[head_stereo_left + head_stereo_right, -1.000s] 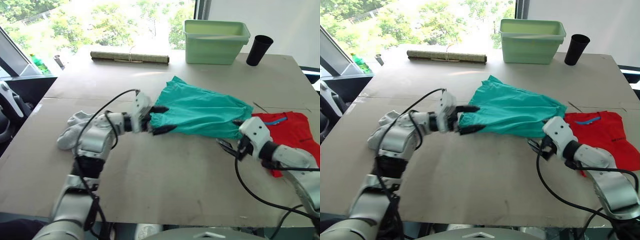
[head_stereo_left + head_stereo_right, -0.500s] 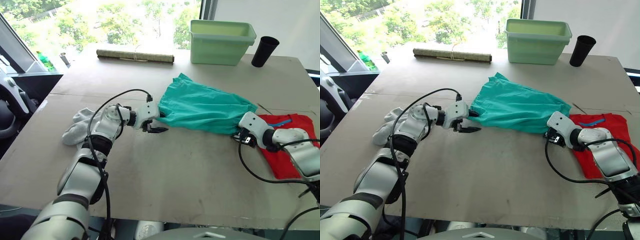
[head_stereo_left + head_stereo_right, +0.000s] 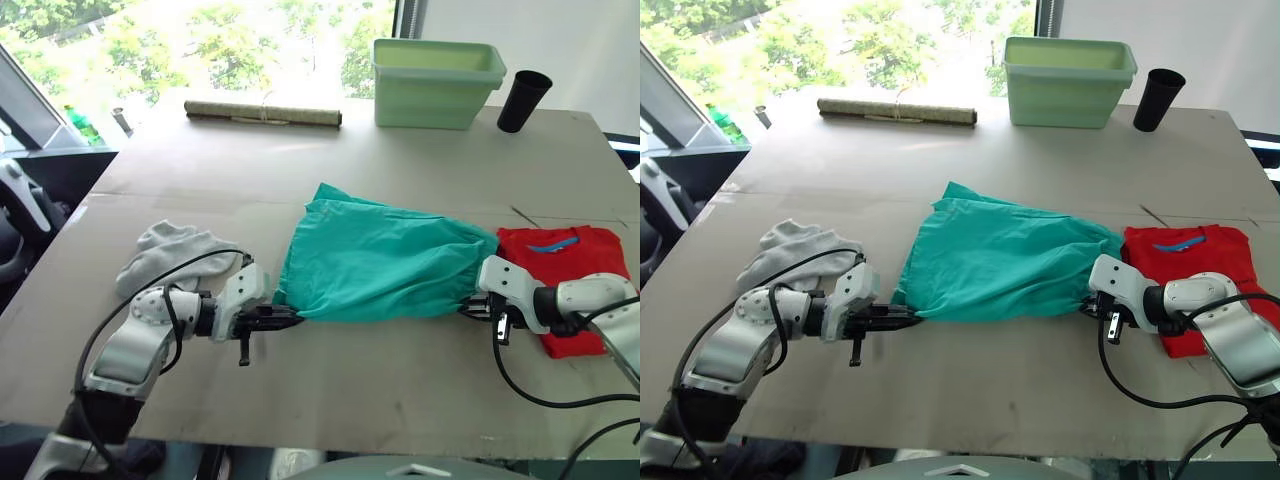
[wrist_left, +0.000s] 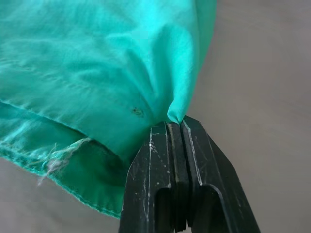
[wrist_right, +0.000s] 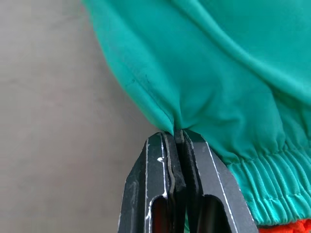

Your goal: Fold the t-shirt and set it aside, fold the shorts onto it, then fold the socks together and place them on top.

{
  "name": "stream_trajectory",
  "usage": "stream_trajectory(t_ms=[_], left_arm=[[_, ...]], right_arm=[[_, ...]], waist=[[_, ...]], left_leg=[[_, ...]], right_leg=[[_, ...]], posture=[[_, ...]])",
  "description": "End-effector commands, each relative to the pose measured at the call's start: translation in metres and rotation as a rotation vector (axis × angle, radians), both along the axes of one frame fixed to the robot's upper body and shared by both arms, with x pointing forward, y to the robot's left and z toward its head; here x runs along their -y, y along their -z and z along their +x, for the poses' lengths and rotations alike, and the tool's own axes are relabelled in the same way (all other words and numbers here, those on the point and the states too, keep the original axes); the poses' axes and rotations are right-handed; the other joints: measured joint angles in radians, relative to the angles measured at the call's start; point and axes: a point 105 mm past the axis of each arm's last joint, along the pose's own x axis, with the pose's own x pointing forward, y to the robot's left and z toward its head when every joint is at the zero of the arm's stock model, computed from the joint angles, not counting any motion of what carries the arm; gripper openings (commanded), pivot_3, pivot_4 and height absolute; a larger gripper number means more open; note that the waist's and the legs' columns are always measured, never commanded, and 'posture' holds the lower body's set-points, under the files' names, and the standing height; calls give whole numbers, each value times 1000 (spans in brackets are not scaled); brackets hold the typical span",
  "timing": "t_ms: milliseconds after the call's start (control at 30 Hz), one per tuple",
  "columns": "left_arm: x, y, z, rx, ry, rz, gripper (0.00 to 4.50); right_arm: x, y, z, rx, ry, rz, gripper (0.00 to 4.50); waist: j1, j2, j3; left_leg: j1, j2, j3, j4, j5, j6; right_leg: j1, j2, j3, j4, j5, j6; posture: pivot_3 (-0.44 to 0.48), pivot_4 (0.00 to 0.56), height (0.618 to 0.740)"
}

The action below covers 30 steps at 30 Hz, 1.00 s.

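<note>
My left pincer (image 3: 285, 314) is clenched on the near left corner of the shorts (image 3: 385, 265), the teal cloth bunched tight between my closed fingers (image 4: 160, 145). My right pincer (image 5: 176, 137) is clenched on the near right corner, just beside the gathered elastic waist, with no gap between its fingers. The shorts lie spread across the middle of the table (image 3: 330, 400), stretched between my two pincers, their far left corner folded up into a small peak. The t-shirt (image 3: 565, 265) lies flat at the right edge of the table, its blue neck label facing up; the waist end of the shorts touches or slightly overlaps its left side. The socks (image 3: 165, 255) sit in a loose heap at the left, apart from the shorts. At the far side stand a pale green tub (image 3: 435, 68), a black cup (image 3: 522, 100) and a rolled mat (image 3: 262, 113).
</note>
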Motion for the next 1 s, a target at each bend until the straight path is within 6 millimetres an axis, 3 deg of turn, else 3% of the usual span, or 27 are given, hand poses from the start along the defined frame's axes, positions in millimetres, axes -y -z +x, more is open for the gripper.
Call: stream_trajectory(t_ms=[33,133,233,300,400,567,700,867,1000], left_arm=[[7,-19,-1,38,-39,-78,1090],[3,-36,-3,-6,-37,-154,2411],[7,-74,-12,-128,31,-348,3896],[9,-85,-16,-161,68,-372,4454],[16,-94,-24,-162,172,-338,4454],[25,-93,-38,-143,313,-281,4454],[34,-90,-36,-78,349,-272,4454],[30,-83,-33,-74,345,-265,4454],[22,-75,-34,-67,316,-257,4454]], right_arm=[[14,-9,-6,79,56,-32,985],[21,-32,-22,147,190,84,2322],[19,-47,-61,86,331,302,3753],[10,-48,-79,36,374,427,3753],[2,-34,-90,-8,579,592,3753],[-13,-8,-90,-59,906,830,3753],[-18,13,-75,-94,1118,962,3753],[-23,25,-54,-87,1175,1011,3753],[-19,47,-22,-84,1267,1038,3753]], waist=[[6,0,0],[6,0,0],[4,-1,-1],[3,-3,-2],[-1,-2,-2],[-10,3,0],[-1,-7,-6],[-2,-1,-6],[-27,-2,-5]], left_leg=[[0,-1,0,0,0,0],[0,-4,0,0,0,0],[-1,-3,-2,0,5,0],[-1,-2,-4,-1,5,0],[2,-1,-8,-2,4,-1],[4,2,-5,-2,-1,-4],[1,2,-9,-7,2,-9],[2,0,-10,-16,8,-13],[6,1,-7,-16,7,-10]], right_leg=[[0,-3,-1,0,0,0],[1,-4,-1,1,0,0],[1,-2,-2,1,2,4],[4,1,-3,1,2,5],[7,7,-3,0,-1,5],[4,5,0,0,-4,0],[1,5,-1,-1,-6,-5],[-1,10,-1,0,-8,-9],[0,12,0,1,-8,-9]], posture=[[0,150,740],[0,150,740],[0,150,740],[0,150,740],[0,150,740],[0,150,740],[0,150,740],[0,150,740],[0,150,740]])
